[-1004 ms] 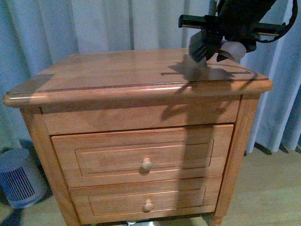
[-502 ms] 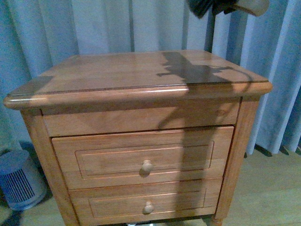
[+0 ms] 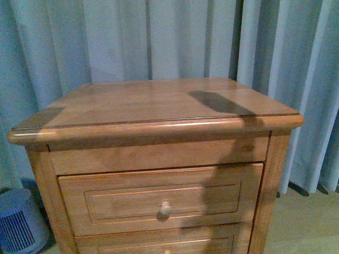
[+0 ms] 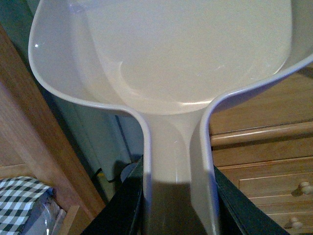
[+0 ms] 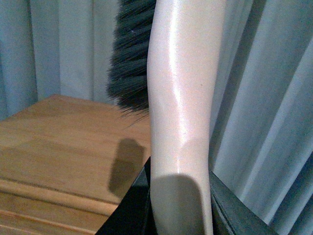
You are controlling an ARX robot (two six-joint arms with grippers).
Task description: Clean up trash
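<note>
Pale blue-grey curtains [image 3: 159, 37] hang in folds behind a wooden nightstand [image 3: 159, 100], which fills most of the front view. Neither arm shows in that view.

The left gripper [image 4: 176, 208] is seen from its wrist camera. Its dark jaws are closed against both sides of the handle of a cream plastic dustpan [image 4: 186, 58]. The scoop of the pan spreads wide beyond the claw, with its hollow side towards the camera. Past it are a slanting wooden panel [image 4: 29, 127], a piece of checked cloth [image 4: 19, 196] and drawer fronts with round knobs [image 4: 305, 187].

The right gripper [image 5: 178, 210] is clamped on the cream handle of a brush [image 5: 178, 98]. The handle stands up out of the jaws. The dark bristles [image 5: 129, 63] are at the far end, raised clear of the nightstand's top and not touching it. The brush casts a shadow on the wood beneath it.

The nightstand's top has a rounded front edge and a dark shadow [image 3: 217, 103] lying towards its right rear. Below is a panelled drawer [image 3: 159, 198] with a round knob [image 3: 164, 209]. A small white appliance with a slatted grille [image 3: 16, 227] stands on the floor beside the left leg. Light wooden flooring [image 3: 307, 217] shows at the right.
</note>
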